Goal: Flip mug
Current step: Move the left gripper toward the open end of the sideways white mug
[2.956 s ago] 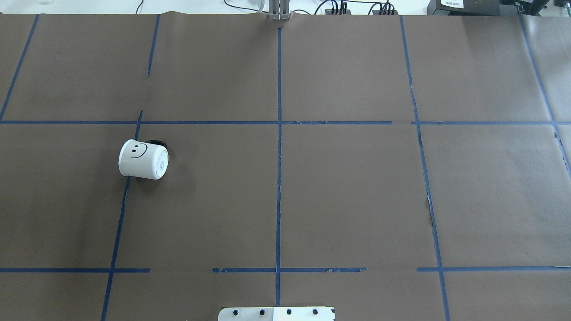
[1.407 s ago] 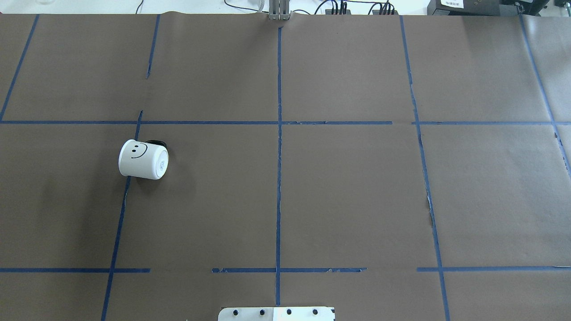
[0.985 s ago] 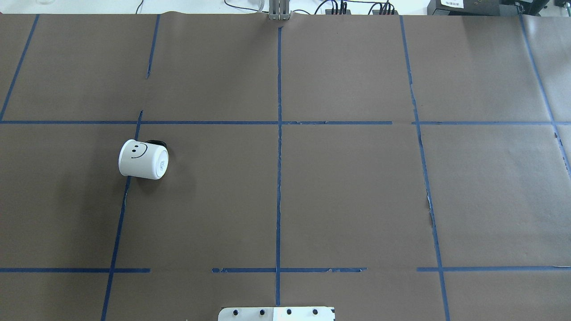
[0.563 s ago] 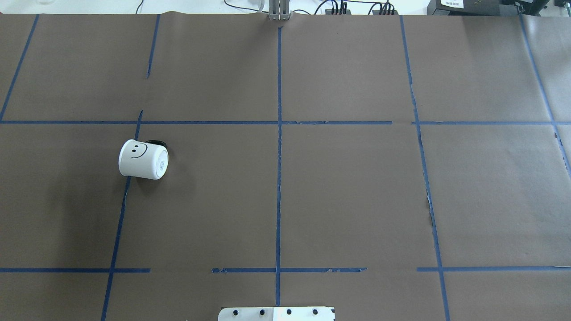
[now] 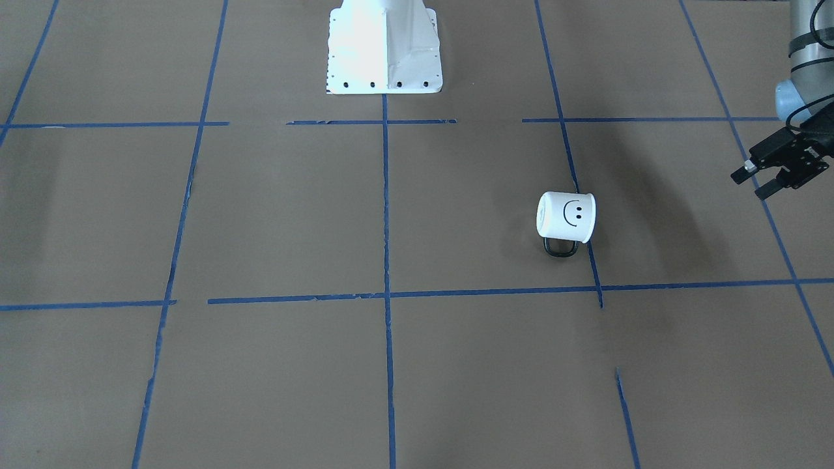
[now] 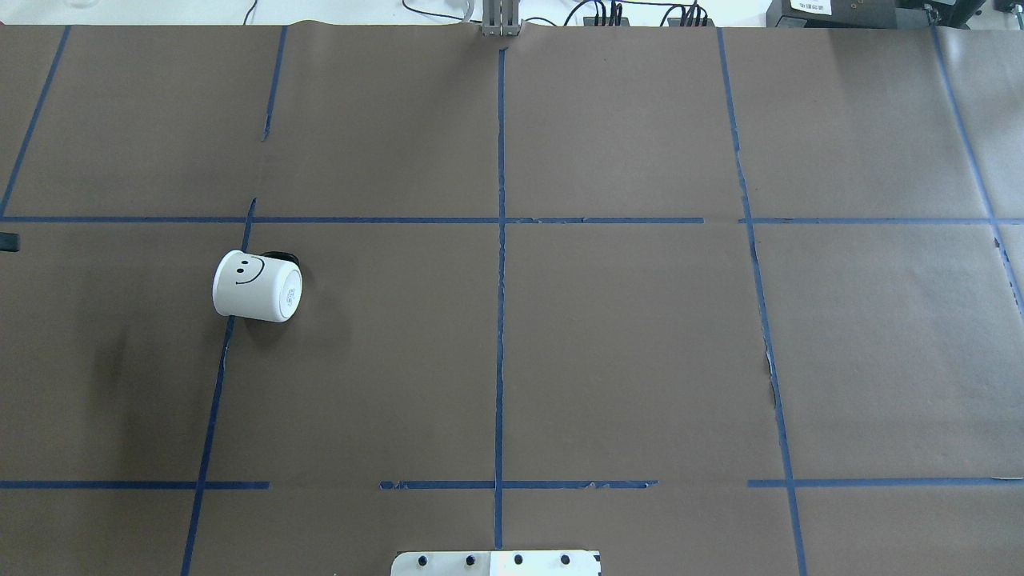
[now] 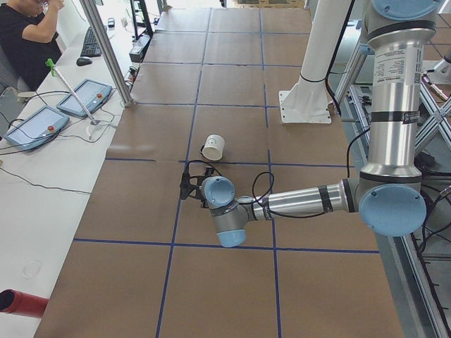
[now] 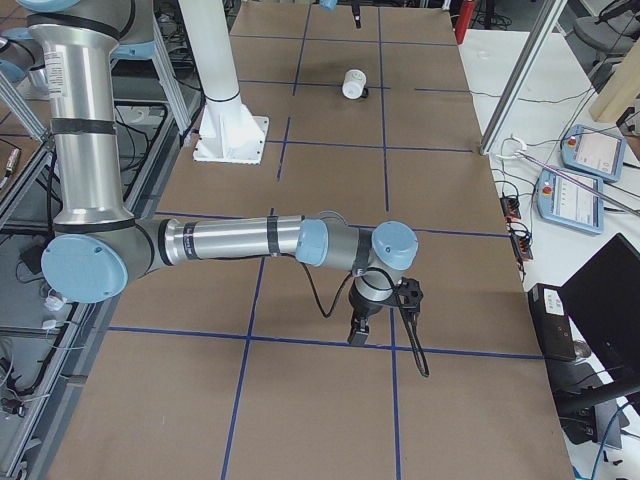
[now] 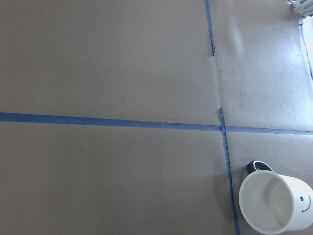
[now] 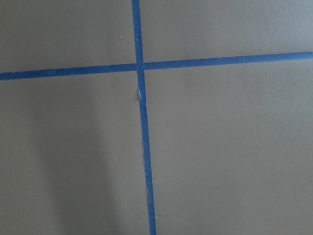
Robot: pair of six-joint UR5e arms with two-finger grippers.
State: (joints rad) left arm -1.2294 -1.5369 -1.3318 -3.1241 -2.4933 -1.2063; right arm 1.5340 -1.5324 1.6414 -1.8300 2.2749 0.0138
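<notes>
The white mug point(image 6: 258, 286) with a black smiley face lies on its side on the brown paper, left of centre, its black handle point(image 6: 280, 257) on the far side. It also shows in the front-facing view point(image 5: 565, 217), the exterior left view point(image 7: 213, 147) and the exterior right view point(image 8: 353, 83). In the left wrist view its open mouth point(image 9: 274, 201) faces the camera at the lower right. My left gripper point(image 5: 752, 184) is open and empty, well apart from the mug, to its left in the overhead view. My right gripper point(image 8: 360, 330) shows only in the exterior right view, far from the mug; it is open and empty.
The white robot base plate point(image 5: 383, 49) stands at the table's near middle edge. Blue tape lines point(image 6: 500, 240) divide the brown paper into squares. An operator point(image 7: 28, 35) and control pendants point(image 7: 35, 125) are beyond the far edge. Cables and a post point(image 6: 500, 20) line that edge.
A black tip of my left gripper has come into the overhead view at the left edge, and its shadow on the paper has grown. The mug has not moved.
</notes>
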